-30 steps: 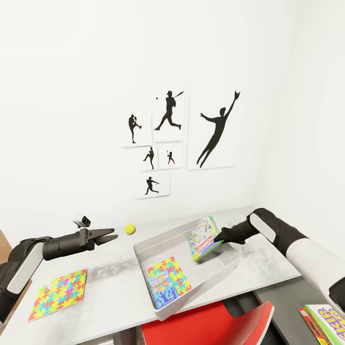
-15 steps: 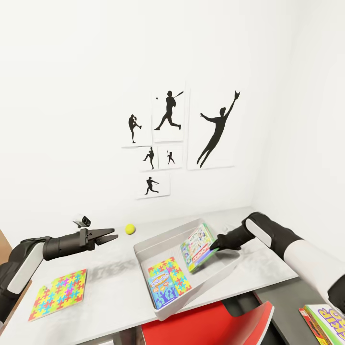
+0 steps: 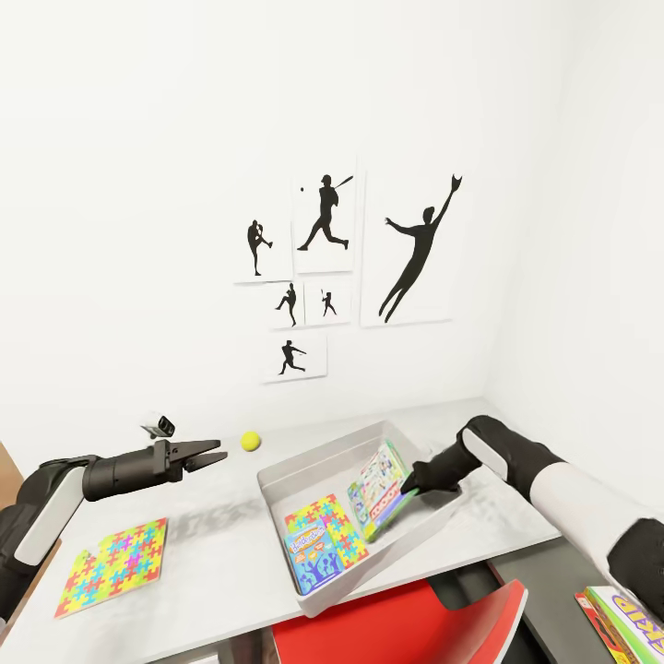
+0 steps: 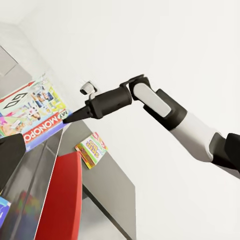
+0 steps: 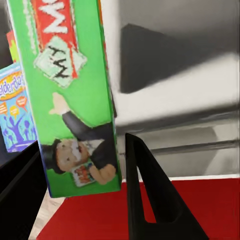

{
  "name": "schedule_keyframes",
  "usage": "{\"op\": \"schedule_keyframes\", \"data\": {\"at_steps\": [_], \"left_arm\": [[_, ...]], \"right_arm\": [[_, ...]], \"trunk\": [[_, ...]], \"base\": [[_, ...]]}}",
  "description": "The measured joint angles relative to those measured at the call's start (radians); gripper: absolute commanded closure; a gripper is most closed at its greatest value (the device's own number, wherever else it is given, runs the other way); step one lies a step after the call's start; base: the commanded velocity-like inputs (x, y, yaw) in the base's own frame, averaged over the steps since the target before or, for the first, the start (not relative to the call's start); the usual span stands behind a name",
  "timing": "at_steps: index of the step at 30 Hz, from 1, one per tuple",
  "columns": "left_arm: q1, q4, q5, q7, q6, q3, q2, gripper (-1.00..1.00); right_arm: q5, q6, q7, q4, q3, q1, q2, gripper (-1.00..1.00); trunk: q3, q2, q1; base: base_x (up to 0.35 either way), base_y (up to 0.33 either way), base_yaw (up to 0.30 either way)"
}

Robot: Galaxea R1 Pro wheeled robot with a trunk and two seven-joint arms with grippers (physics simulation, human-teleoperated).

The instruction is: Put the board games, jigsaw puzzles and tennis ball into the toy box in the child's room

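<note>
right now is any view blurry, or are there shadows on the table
Head view: sharp, with a soft blurred shadow on the table under the left gripper. Right wrist view: the board game sits very close and its print looks soft; a dark shadow falls on the toy box wall.

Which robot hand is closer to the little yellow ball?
The left. The left gripper hovers just beside the tennis ball over the table. The right gripper is far across, down in the toy box with a board game.
</note>
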Motion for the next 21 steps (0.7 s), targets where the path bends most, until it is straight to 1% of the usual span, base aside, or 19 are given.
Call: {"op": "schedule_keyframes", "data": {"at_steps": [2,3,6,12,21], "left_arm": [[0.000,0.000,0.000,0.000,0.000,0.000,0.000,-1.00],[0.000,0.000,0.000,0.000,0.000,0.000,0.000,-1.00],[0.000,0.000,0.000,0.000,0.000,0.000,0.000,-1.00],[0.000,0.000,0.001,0.000,0.000,0.000,-0.001,-1.00],[0.000,0.000,0.005,0.000,0.000,0.000,0.000,-1.00]], "right_arm": [[0.054,0.000,0.001,0.012,0.000,-0.008,0.011,1.00],[0.069,0.000,0.002,0.016,-0.001,-0.015,0.013,1.00],[0.090,0.000,0.003,0.032,-0.002,-0.027,0.018,1.00],[0.099,0.000,0.004,0.044,-0.002,-0.033,0.027,1.00],[0.100,0.000,0.004,0.049,-0.002,-0.034,0.028,1.00]], "trunk": [[0.000,0.000,0.000],[0.000,0.000,0.000],[0.000,0.000,0.000],[0.000,0.000,0.000],[0.000,0.000,0.000]], "base": [[0.000,0.000,0.000],[0.000,0.000,0.000],[0.000,0.000,0.000],[0.000,0.000,0.000],[0.000,0.000,0.000]]}}
